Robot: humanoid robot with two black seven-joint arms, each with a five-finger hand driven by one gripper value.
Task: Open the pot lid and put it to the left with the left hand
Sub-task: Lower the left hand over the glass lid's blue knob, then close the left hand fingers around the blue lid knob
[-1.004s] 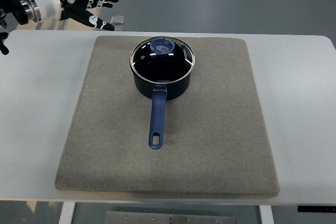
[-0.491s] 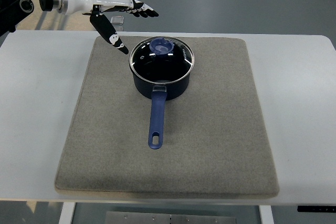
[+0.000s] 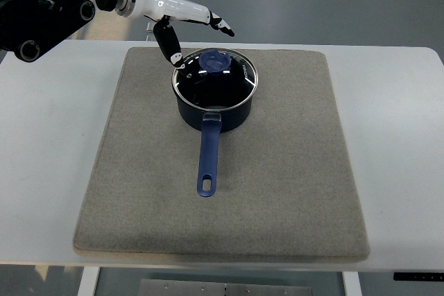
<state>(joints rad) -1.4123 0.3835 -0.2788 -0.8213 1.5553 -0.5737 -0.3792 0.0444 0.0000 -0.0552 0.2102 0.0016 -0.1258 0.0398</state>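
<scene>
- While the lid (image 3: 215,72) sits on the pot (image 3: 214,98), the task is barely begun: nothing is lifted or set down yet.
- The left robot hand (image 3: 186,24) hovers at the pot's upper left, fingers spread apart and holding nothing, thumb hanging near the rim, apparently not touching.
- Left to do, I judge: reach the blue knob (image 3: 214,62), grip, lift, and carry the lid leftward.
- The pot stands on a grey mat (image 3: 277,185) on the white surface (image 3: 48,143); its long handle (image 3: 207,157) points toward the camera.
- The mat's left part lies bare, so nothing seems to block the placement.
</scene>
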